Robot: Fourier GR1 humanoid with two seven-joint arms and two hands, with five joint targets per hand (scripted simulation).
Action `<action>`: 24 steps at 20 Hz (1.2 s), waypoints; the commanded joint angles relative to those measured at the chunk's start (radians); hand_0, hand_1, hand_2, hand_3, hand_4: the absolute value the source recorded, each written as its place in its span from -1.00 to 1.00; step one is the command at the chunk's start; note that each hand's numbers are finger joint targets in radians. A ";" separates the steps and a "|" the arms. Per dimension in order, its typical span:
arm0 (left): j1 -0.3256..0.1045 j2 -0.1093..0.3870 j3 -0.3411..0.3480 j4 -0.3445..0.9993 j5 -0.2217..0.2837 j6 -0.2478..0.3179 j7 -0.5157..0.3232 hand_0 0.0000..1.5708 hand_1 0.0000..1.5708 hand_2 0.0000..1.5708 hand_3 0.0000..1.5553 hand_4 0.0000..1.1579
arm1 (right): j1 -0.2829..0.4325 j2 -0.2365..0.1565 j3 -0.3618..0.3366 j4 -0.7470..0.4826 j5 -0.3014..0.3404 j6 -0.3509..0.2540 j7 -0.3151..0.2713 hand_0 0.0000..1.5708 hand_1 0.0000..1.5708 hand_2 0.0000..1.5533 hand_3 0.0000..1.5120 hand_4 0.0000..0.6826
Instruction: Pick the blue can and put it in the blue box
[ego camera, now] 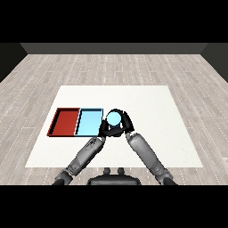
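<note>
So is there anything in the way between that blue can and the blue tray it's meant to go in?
Nothing visible. The blue can is held between both robot hands, just right of the light blue tray. Only the left robot hand lies on that side.

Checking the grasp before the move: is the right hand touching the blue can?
Touching. The head view shows the right hand curled round the blue can, just right of the blue tray.

A red tray [66,121] lies at nine o'clock of a light blue tray [88,122] on the white table [147,107]. The light blue can [113,118] shows between black hands, left [106,129] and right [126,121], on grey forearms.
</note>
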 commanded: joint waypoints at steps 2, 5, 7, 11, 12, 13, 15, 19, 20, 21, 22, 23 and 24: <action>0.005 0.001 0.042 0.029 0.014 -0.004 -0.069 1.00 1.00 0.99 0.91 0.96 | 0.051 0.000 -0.050 -0.030 -0.040 0.060 -0.030 0.42 0.42 0.41 0.14 -1.00; 0.006 0.001 0.029 0.013 0.005 0.017 -0.059 1.00 1.00 1.00 0.91 0.95 | 0.010 0.003 -0.019 0.018 -0.009 0.032 0.000 -1.00 -1.00 -1.00 -1.00 -1.00; 0.006 0.001 0.029 0.013 0.006 0.016 -0.060 1.00 1.00 1.00 0.91 0.95 | 0.010 0.003 -0.019 0.019 -0.009 0.032 0.000 -1.00 -1.00 -1.00 -1.00 -1.00; 0.044 0.001 0.021 -0.062 -0.045 0.059 -0.018 1.00 1.00 1.00 0.91 0.95 | -0.010 0.003 0.017 -0.015 0.025 0.034 0.042 -1.00 -1.00 -1.00 -1.00 -1.00; 0.047 0.001 0.026 -0.013 -0.047 0.039 -0.080 1.00 1.00 1.00 0.92 0.95 | 0.089 -0.020 -0.019 -0.048 0.024 0.091 -0.023 -1.00 -1.00 -1.00 -1.00 -1.00; -0.003 0.001 0.049 0.022 -0.028 0.023 -0.058 1.00 1.00 1.00 0.92 0.95 | 0.057 -0.021 -0.054 0.001 -0.001 0.139 -0.049 -1.00 -1.00 -1.00 -1.00 -1.00; 0.024 0.001 0.066 0.008 -0.049 -0.004 -0.066 1.00 1.00 1.00 0.92 0.96 | 0.068 0.003 -0.078 -0.033 0.006 0.127 -0.011 -1.00 -1.00 -1.00 -1.00 -1.00; 0.053 0.026 0.097 0.000 -0.068 -0.023 -0.060 1.00 1.00 1.00 0.92 0.95 | 0.098 -0.032 -0.192 -0.096 -0.079 0.133 -0.002 -1.00 -1.00 -1.00 -1.00 -1.00; 0.025 0.001 0.057 0.073 -0.055 0.035 -0.114 1.00 1.00 1.00 0.92 0.95 | 0.053 0.002 -0.179 -0.035 -0.085 0.096 -0.037 -1.00 -1.00 -1.00 -1.00 -1.00; 0.057 0.086 0.117 -0.049 -0.066 -0.021 -0.020 1.00 1.00 1.00 0.92 0.95 | 0.084 -0.022 -0.213 -0.102 -0.097 0.127 -0.002 -1.00 -1.00 -1.00 -1.00 -1.00; 0.014 0.002 0.100 0.039 -0.101 0.032 -0.040 1.00 1.00 1.00 0.91 0.95 | 0.060 0.002 -0.196 -0.030 -0.101 0.078 -0.049 -1.00 -1.00 -1.00 -1.00 -1.00; 0.065 0.065 0.121 -0.009 -0.099 -0.006 -0.016 1.00 1.00 1.00 0.91 0.96 | 0.104 -0.008 -0.196 -0.098 -0.055 0.091 -0.006 -1.00 -1.00 -1.00 -1.00 -1.00; 0.091 0.073 0.114 -0.041 -0.103 0.008 0.012 1.00 1.00 1.00 0.91 0.95 | 0.151 -0.020 -0.216 -0.096 -0.079 0.103 -0.053 -1.00 -1.00 -1.00 -1.00 -1.00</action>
